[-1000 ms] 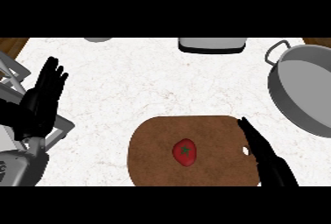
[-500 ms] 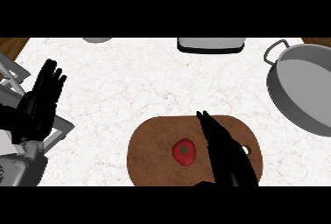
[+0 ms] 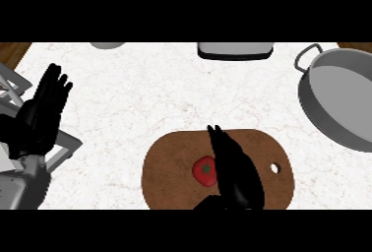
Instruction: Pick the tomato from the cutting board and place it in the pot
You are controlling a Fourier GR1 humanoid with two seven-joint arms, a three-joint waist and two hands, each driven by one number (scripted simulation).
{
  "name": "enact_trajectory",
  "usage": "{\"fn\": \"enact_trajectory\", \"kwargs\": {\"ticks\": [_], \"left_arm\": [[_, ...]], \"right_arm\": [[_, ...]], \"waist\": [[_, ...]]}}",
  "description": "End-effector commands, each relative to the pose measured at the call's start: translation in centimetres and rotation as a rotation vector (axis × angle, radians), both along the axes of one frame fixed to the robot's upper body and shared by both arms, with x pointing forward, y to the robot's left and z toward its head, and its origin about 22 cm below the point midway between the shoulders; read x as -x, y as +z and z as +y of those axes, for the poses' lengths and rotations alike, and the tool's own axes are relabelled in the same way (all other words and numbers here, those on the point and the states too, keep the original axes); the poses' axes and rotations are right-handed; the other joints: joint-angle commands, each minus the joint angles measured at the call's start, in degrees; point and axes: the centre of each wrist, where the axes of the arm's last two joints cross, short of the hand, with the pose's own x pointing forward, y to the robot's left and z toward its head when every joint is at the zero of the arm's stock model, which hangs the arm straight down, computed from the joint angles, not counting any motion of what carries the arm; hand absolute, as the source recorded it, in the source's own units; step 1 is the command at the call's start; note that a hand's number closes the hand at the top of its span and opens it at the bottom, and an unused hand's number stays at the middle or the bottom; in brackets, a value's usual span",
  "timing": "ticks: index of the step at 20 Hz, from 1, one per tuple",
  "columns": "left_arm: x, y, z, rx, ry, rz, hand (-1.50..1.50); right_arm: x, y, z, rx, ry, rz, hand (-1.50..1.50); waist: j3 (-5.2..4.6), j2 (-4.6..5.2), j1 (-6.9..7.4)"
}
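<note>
A red tomato (image 3: 204, 171) with a green stem lies on the round brown cutting board (image 3: 169, 167) near the counter's front edge. My right hand (image 3: 236, 172) is over the board with straight fingers pointing away from me, its side right next to the tomato and covering the tomato's right edge. The grey metal pot (image 3: 340, 106) with a loop handle stands at the far right, partly cut off by the view's edge. My left hand (image 3: 41, 115) rests open at the left edge, fingers up.
A dark-rimmed white container (image 3: 235, 49) stands at the back centre, and a grey round object (image 3: 108, 45) shows at the back left. A grey metal frame (image 3: 22, 167) sits at the left edge under my left hand.
My right hand has swung left across the board, from its right rim to beside the tomato. The tomato, the pot and my left hand have stayed in place.
</note>
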Motion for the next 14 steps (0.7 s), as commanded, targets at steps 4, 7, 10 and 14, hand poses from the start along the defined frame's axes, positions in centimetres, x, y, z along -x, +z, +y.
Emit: {"fn": "enact_trajectory", "kwargs": {"ticks": [4,7,10,14], "left_arm": [[0.5,0.4,-0.3,-0.013,0.018,-0.007,0.0],[-0.1,1.5,0.2,-0.013,0.016,-0.013,0.0],[1.0,-0.2,0.6,-0.02,0.023,-0.003,0.0],[1.6,-1.0,-1.0,-0.001,0.028,-0.008,0.0]], "right_arm": [[-1.1,-1.9,0.8,0.066,-0.089,0.068,-1.5],[-1.6,-3.2,0.0,0.048,-0.078,0.045,-1.5],[-0.9,-1.0,0.9,0.033,-0.068,0.039,-1.5],[-1.0,-3.2,-0.6,0.084,-0.088,0.075,-1.5]], "waist": [[0.0,-0.01,0.02],[0.0,-0.01,-0.12],[-0.01,-0.03,-0.04],[0.0,-0.06,-0.09]]}}
